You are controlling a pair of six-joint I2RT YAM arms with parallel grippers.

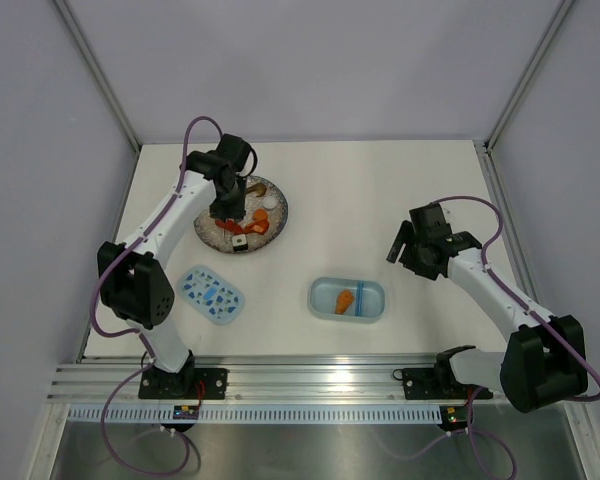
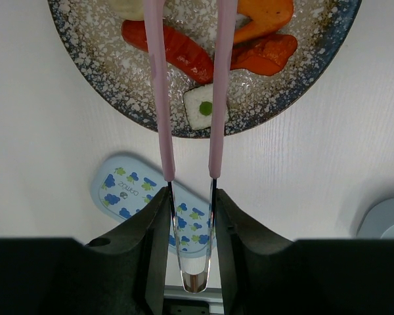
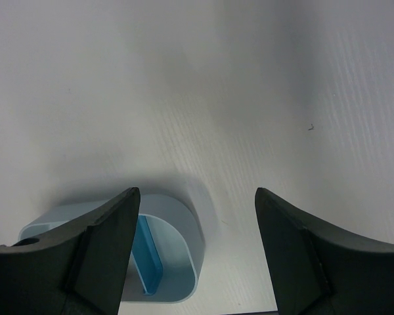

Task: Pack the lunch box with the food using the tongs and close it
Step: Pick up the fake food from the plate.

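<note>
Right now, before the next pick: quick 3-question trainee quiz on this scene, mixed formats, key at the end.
1. True or false: the lid is on the lunch box.
2. The left pincer holds: A the tongs, B the lid, C nothing.
3. Fill in: the food in the lunch box is ___ in colour.
Key: 1 false; 2 A; 3 orange.

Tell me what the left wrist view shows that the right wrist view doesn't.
Only left wrist: the left gripper clamping the tongs over the plate of food, plus the lid. Only right wrist: the right gripper, open and empty, and the lunch box interior with its divider. Both: the white table, possibly a corner of that box.
</note>
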